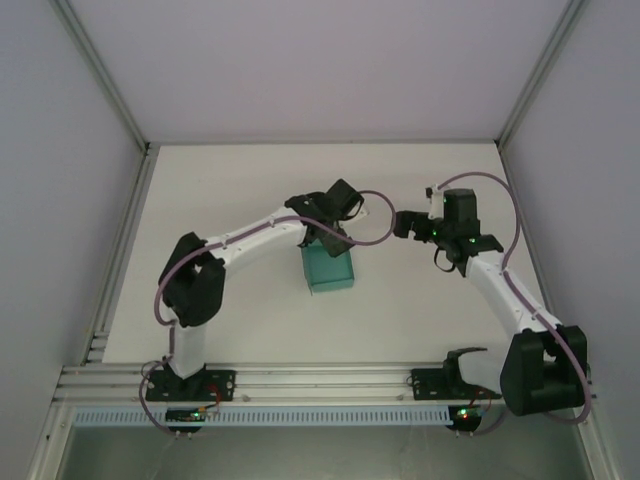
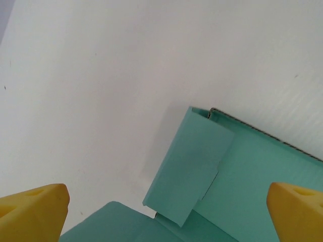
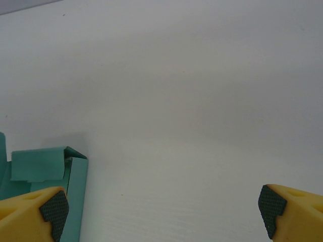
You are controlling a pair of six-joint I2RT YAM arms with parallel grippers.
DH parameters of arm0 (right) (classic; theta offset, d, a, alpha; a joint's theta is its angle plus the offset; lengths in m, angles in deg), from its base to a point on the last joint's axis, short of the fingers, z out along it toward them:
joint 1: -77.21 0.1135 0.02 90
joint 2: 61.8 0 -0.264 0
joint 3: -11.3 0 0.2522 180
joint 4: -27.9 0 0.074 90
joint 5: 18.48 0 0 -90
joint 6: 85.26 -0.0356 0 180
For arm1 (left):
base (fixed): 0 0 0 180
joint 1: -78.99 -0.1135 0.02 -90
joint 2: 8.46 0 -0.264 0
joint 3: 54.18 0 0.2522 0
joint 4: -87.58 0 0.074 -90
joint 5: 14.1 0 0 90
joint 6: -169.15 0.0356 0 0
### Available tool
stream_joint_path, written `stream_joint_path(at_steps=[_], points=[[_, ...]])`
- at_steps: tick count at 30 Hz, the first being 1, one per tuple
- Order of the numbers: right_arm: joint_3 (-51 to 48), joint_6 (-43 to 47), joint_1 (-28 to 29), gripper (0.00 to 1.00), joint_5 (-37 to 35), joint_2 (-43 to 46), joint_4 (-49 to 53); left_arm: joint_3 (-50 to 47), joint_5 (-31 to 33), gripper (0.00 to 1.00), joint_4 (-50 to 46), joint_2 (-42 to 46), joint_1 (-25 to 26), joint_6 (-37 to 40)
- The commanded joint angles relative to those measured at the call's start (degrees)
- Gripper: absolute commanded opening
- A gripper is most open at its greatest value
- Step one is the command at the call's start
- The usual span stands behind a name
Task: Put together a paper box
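Both gape empty: left claw [image 2: 166,194] (over paper box [image 2: 252,176]), right claw [image 3: 162,194].

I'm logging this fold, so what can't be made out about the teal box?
Top external: the left claw covers the far edge of the paper box; contact unclear.
Left wrist: the bottom and right frame edges cut the box off.
Right wrist: the left frame edge and a yellow finger hide most of the box.

Teal thin-paper box [image 2: 252,176] below the open left gripper [image 2: 166,209]
One folded flap [image 2: 189,166] stands up from the box on the white table [image 2: 101,75]; the yellow fingertips [image 2: 35,206] sit wide apart at the lower corners.
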Motion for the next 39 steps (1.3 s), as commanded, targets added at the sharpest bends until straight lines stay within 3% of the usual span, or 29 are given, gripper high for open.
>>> stream_joint_path(at_steps=[1, 3, 6, 10, 12, 15, 18, 25, 28, 34, 37, 38, 39], points=[[0.3, 3.0, -0.7, 0.99, 3.9, -1.2, -1.0, 2.7, -2.7, 0.99, 0.6, 1.7, 0.0, 1.1], [2.6, 3.2, -0.8, 0.99, 5.4, -3.8, -2.0, 4.4, -1.7, 0.99, 0.5, 3.1, -0.2, -2.4], [7.1, 4.2, -0.3, 1.0, 4.5, -8.3, -3.1, 9.5, 6.6, 0.99, -4.6, 4.9, -0.1, -13.0], [9.8, 4.2, 0.6, 0.99, 3.3, -11.9, -3.8, 18.0, 17.0, 0.99, -26.0, 6.2, 0.1, -37.3], [10.5, 3.1, 0.9, 0.99, 0.5, -13.3, -3.9, 16.7, 14.5, 0.99, -33.9, 8.0, 0.2, -47.9], [11.5, 2.4, 1.6, 0.99, -2.0, -15.0, -3.3, 11.9, 10.5, 0.99, -39.0, 9.9, 1.4, -57.4], [12.1, 1.9, 2.4, 1.0, -3.0, -16.6, -3.5, 6.3, 4.3, 0.99, -38.3, 10.3, 1.8, -61.1], [13.6, 1.8, 3.5, 0.99, 0.4, -19.3, -1.7, 0.0, 6.6, 0.97, -25.0, 8.5, 0.2, -56.9], [14.3, 1.9, 4.3, 0.99, -0.2, -19.3, -0.3, -1.5, 3.6, 0.83, -19.3, 8.1, -1.9, -53.8], [14.9, 5.2, 5.9, 0.98, 0.0, -19.0, 1.4, -6.6, -1.1, 0.4, -11.6, 9.8, -4.0, -50.1], [16.0, 9.1, 6.3, 0.97, 6.5, -19.5, 2.9, -10.4, -1.6, 0.06, -3.8, 12.4, -4.2, -44.0], [17.4, 10.4, 6.1, 0.97, 8.7, -20.0, 4.3, -11.9, -1.2, 0.0, -0.9, 13.5, -4.1, -41.7], [19.3, 11.7, 5.9, 0.96, 10.8, -20.6, 6.3, -13.5, -0.8, 0.0, 1.7, 14.9, -4.1, -38.8]])
